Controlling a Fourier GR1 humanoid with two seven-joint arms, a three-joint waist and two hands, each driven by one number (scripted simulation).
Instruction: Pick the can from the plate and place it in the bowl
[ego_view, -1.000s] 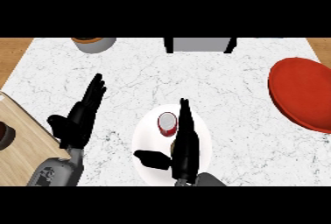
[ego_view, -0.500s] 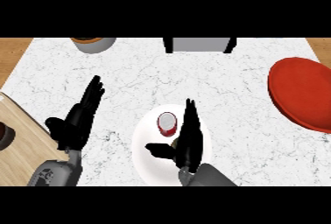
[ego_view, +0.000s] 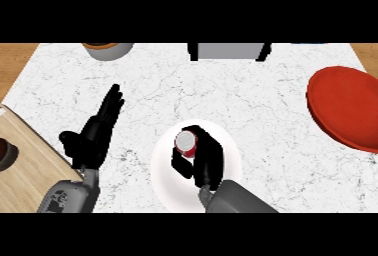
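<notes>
A red can (ego_view: 186, 143) with a pale top stands on the white plate (ego_view: 166, 182) near the counter's front middle. My right hand (ego_view: 205, 159) is over the plate with its fingers and thumb curled round the can, hiding most of its side. The red bowl (ego_view: 345, 106) lies at the right edge, well apart from the plate. At the left, my left hand (ego_view: 94, 132) rests open with fingers pointing up.
A wooden board (ego_view: 26, 165) lies at the left edge with a dark object (ego_view: 4, 151) on it. A grey pot with brown contents (ego_view: 108, 49) stands at the back left. A grey box (ego_view: 227, 50) sits at the back middle.
My right hand's fingers, straight beside the can a second ago, have curled round it. The left hand has not moved.
</notes>
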